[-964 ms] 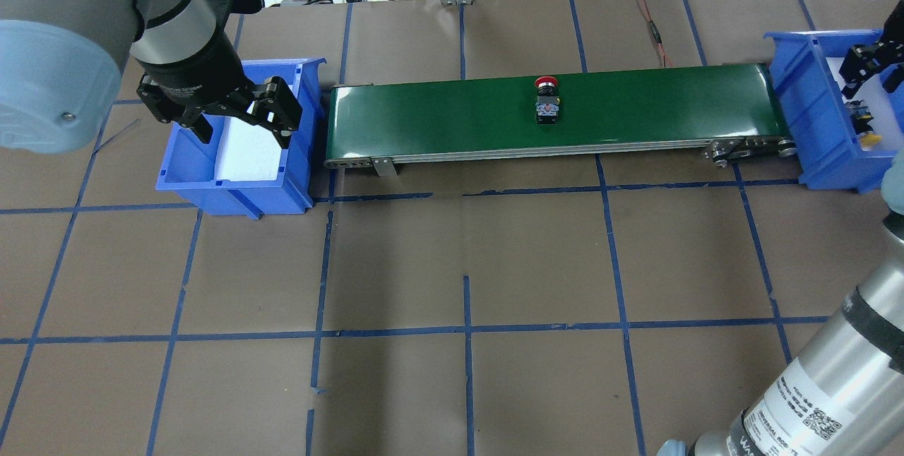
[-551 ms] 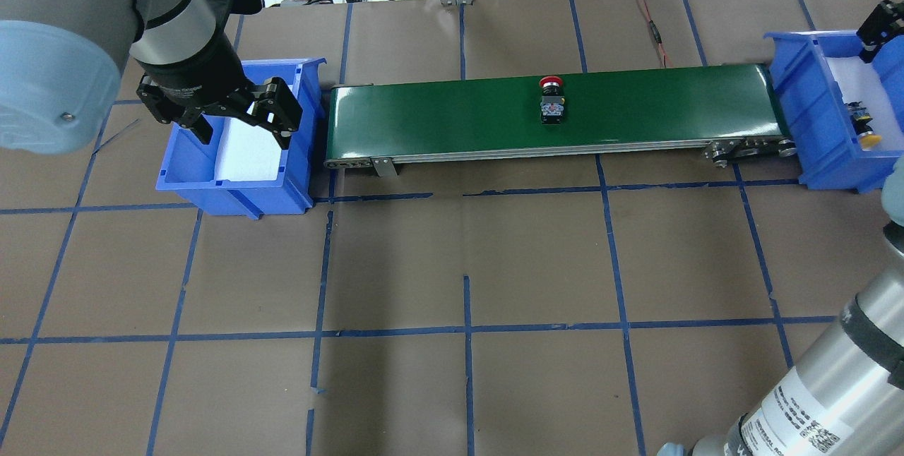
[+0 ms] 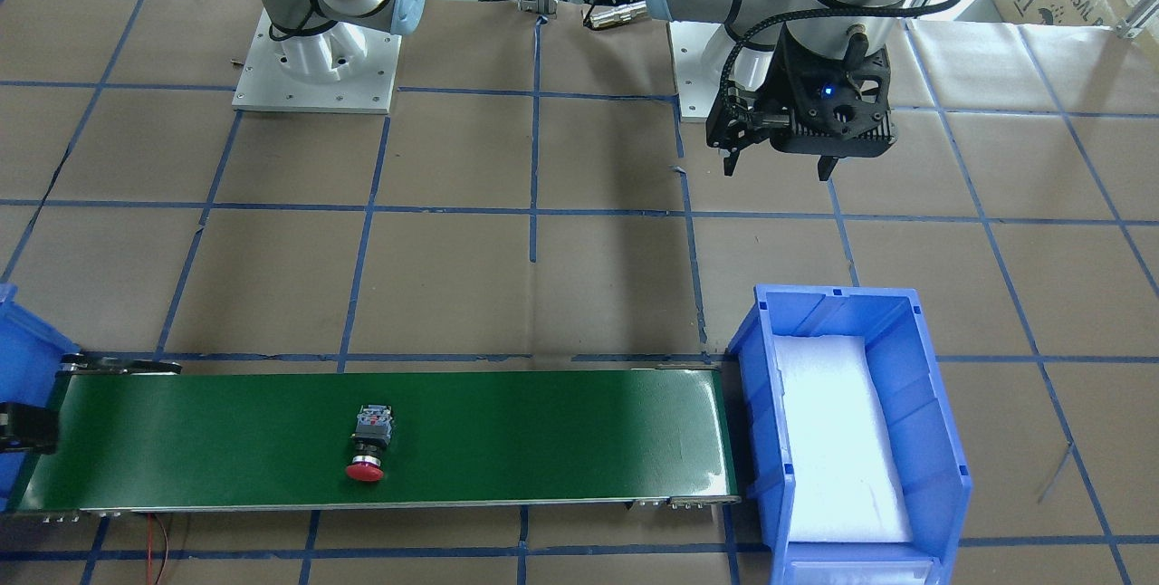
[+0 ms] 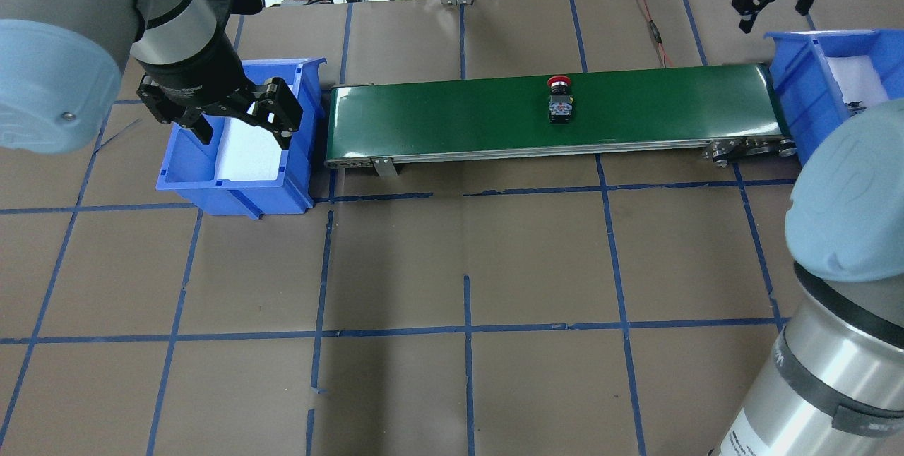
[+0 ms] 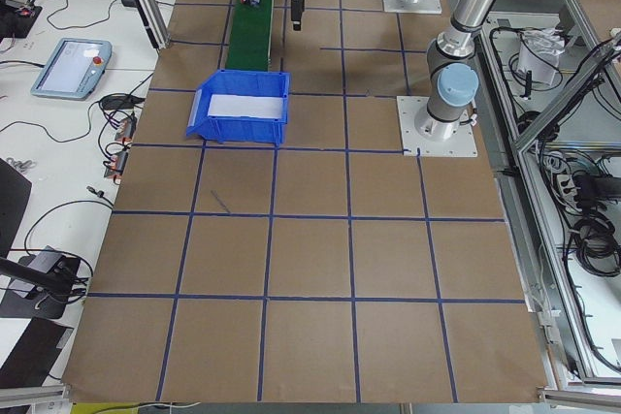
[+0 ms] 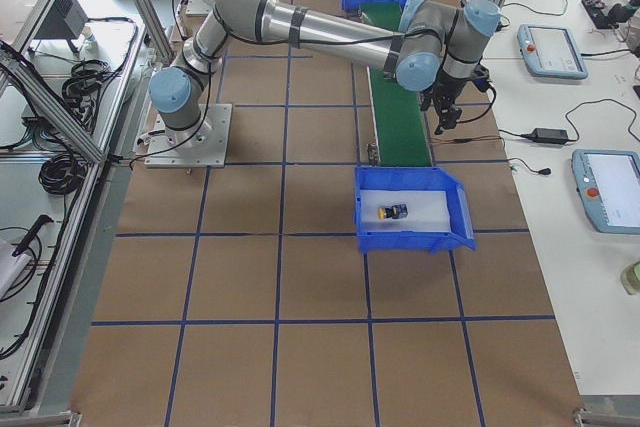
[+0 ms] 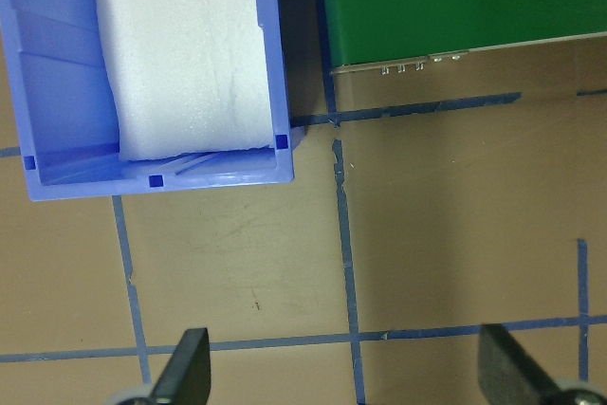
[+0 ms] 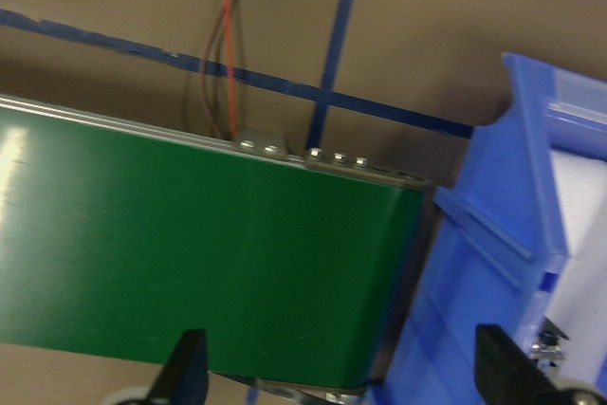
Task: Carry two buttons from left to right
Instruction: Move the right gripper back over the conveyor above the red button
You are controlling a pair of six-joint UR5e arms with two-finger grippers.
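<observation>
The red-capped button (image 4: 560,99) lies on its side on the green conveyor belt (image 4: 459,110), a little right of the middle; it also shows in the front view (image 3: 369,445). The yellow-capped button (image 6: 392,212) lies in the right blue bin (image 6: 410,237). In the overhead view my right elbow hides it. My left gripper (image 4: 244,124) hangs open and empty over the table in front of the left blue bin (image 4: 191,166). My right gripper (image 4: 773,8) is open and empty, raised beyond the belt's right end, near the right bin (image 4: 798,82).
The left bin holds only white foam (image 3: 838,440). Red wires (image 4: 653,32) lie on the table behind the belt's right part. My right arm's elbow (image 4: 847,188) covers the near right corner. Brown paper with blue tape lines covers the table (image 4: 466,265).
The red button has ridden the belt a little to the right. My right gripper has risen out of the right bin and moved back and left. My left arm has not moved.
</observation>
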